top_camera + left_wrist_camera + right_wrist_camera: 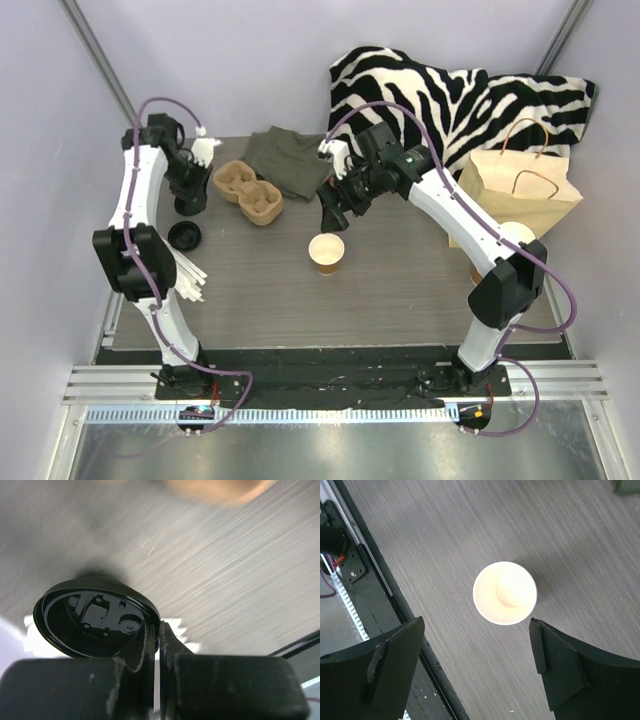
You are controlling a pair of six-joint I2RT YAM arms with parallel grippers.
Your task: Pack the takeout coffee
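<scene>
The takeout coffee cup (326, 253) is a small brown paper cup standing upright and lidless in the middle of the table. From above, the right wrist view shows its pale inside (505, 592). My right gripper (335, 208) hovers open just behind and above the cup; its fingers (395, 655) stand wide apart with nothing between them. My left gripper (188, 198) is at the far left, shut on the rim of a black plastic lid (90, 615). A second black lid (185, 236) lies on the table near it.
A moulded cardboard cup carrier (248, 191) and a folded green cloth (285, 160) lie at the back. A brown paper bag (520, 190) stands at the right, before a zebra-print cloth (450, 95). White sticks (190, 275) lie at the left edge.
</scene>
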